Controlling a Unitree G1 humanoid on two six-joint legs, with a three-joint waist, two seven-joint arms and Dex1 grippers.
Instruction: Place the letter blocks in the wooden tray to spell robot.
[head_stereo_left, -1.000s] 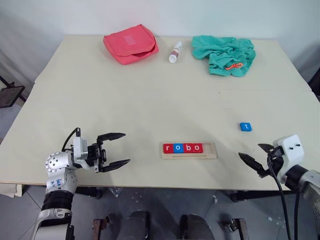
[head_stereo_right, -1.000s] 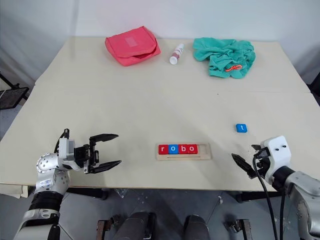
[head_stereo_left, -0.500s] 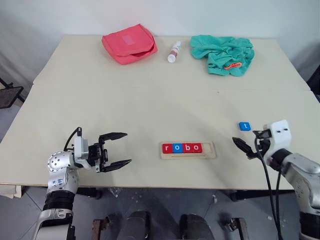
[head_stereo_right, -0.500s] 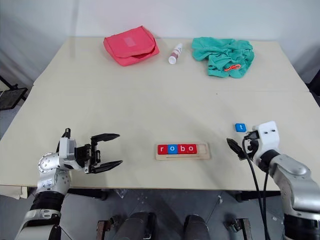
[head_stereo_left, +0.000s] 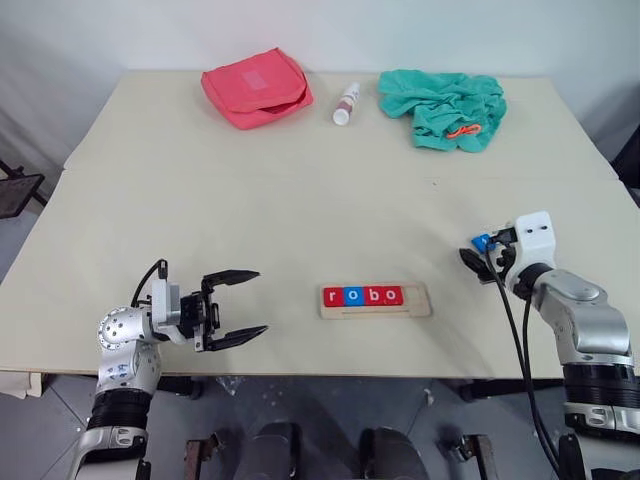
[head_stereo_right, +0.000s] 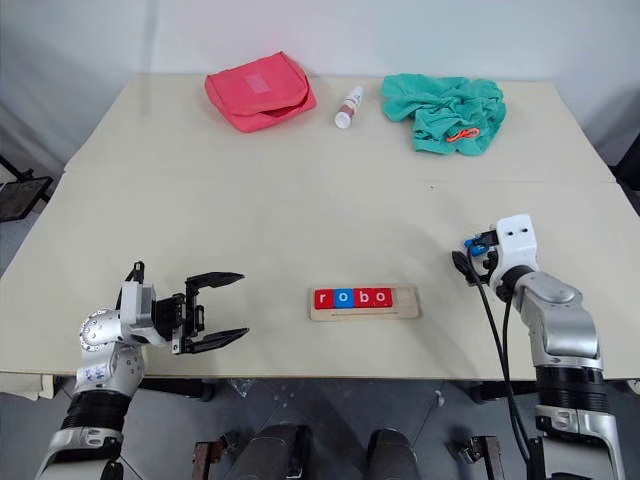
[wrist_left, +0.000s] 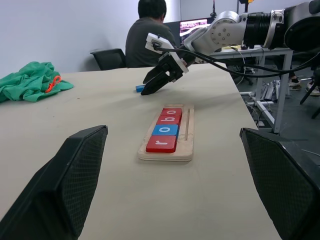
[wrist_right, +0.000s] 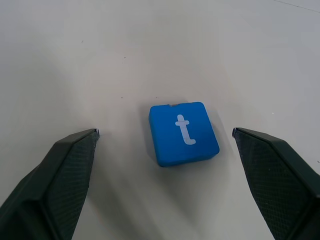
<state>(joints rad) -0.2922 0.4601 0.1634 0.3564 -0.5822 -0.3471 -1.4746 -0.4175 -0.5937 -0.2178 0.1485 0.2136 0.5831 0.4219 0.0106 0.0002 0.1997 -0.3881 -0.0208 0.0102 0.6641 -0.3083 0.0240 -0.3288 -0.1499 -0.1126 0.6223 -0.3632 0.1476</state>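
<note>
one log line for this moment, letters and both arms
tray: r o b o in | t block: on table, between open right gripper jaws | left gripper: open, empty

My arms are silver-grey metal with ribbed black wrist sections. Each ends in two black tapered fingers (head_stereo_left: 238, 275) with textured mesh pads (wrist_left: 80, 175). A white box (head_stereo_left: 532, 234) tops my right wrist, and black cables (head_stereo_left: 520, 335) trail along it.
</note>
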